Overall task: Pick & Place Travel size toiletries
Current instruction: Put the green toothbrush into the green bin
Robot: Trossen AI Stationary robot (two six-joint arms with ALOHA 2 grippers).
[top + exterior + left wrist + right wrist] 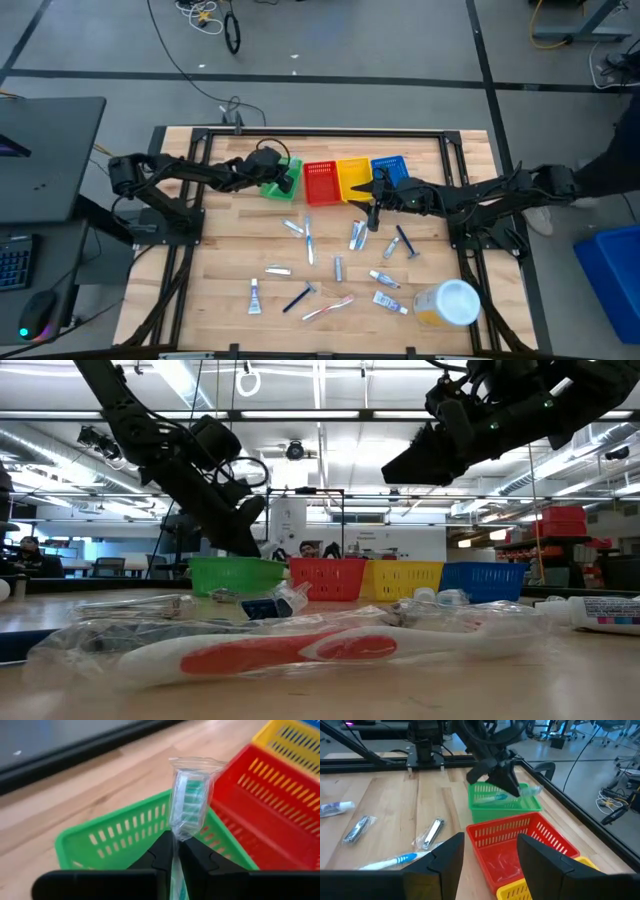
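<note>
My left gripper [176,842] is shut on a clear-wrapped toothbrush [187,795] over the green basket [115,840], as the right wrist view also shows [520,792]. My right gripper [490,842] is open and holds nothing; it hovers by the near edge of the yellow basket [352,178]. Other toiletries lie flat on the table: toothbrushes [308,240] [325,308], a dark blue razor [405,242], white-blue tubes [254,295] [388,300] and silvery nail clippers [338,267]. My left gripper pinches the wrapped toothbrush between its two fingers just behind the bristle head [177,832]. The head and the wrapper's end stick out past the fingertips. The fingers slant down from the table's left. The toothbrush hangs over the green basket; whether it touches the rim I cannot tell.
Four baskets stand in a row near the far edge: green [277,182], red [320,183], yellow, blue [390,170]. A large white-lidded yellow jar [450,303] lies at the near right. A black frame [300,130] runs along the table's far edge and sides.
</note>
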